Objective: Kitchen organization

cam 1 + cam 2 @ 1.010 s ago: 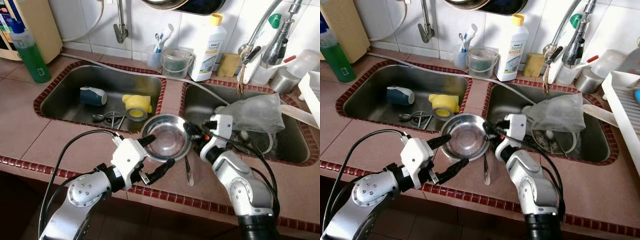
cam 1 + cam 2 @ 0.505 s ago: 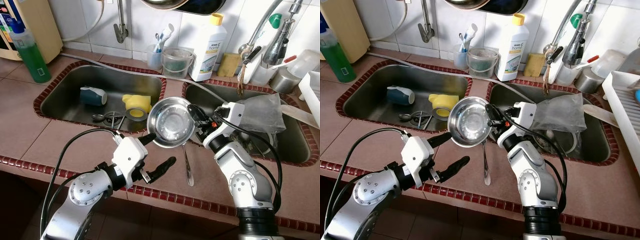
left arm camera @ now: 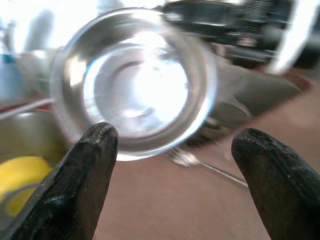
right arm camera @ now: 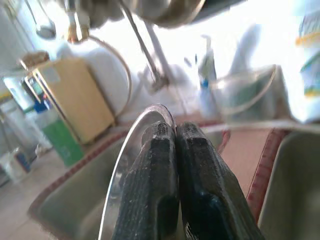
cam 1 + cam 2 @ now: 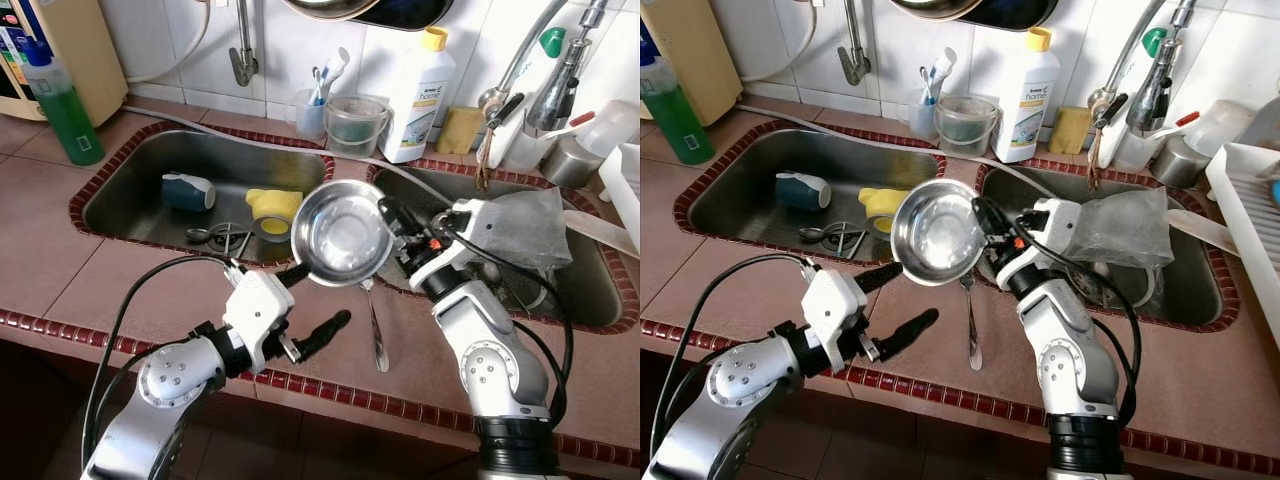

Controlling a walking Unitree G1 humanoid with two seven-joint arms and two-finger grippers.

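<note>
White tiled wall (image 5: 290, 45) rises behind a brown tiled counter (image 5: 40, 240) with two steel sinks (image 5: 130, 195).

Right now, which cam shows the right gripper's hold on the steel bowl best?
Right wrist view: the fingers are pinched on the steel bowl rim, edge-on. Both eye views show the right gripper at the bowl's right edge, contact partly hidden. Left wrist view shows the bowl's inside, blurred.

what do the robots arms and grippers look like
Both arms are silver metal with round bolted joints. Each ends in a white wrist block carrying two long black fingers: left gripper, right gripper. Black cables loop along both arms, and the right wrist shows small red-orange markings.
</note>
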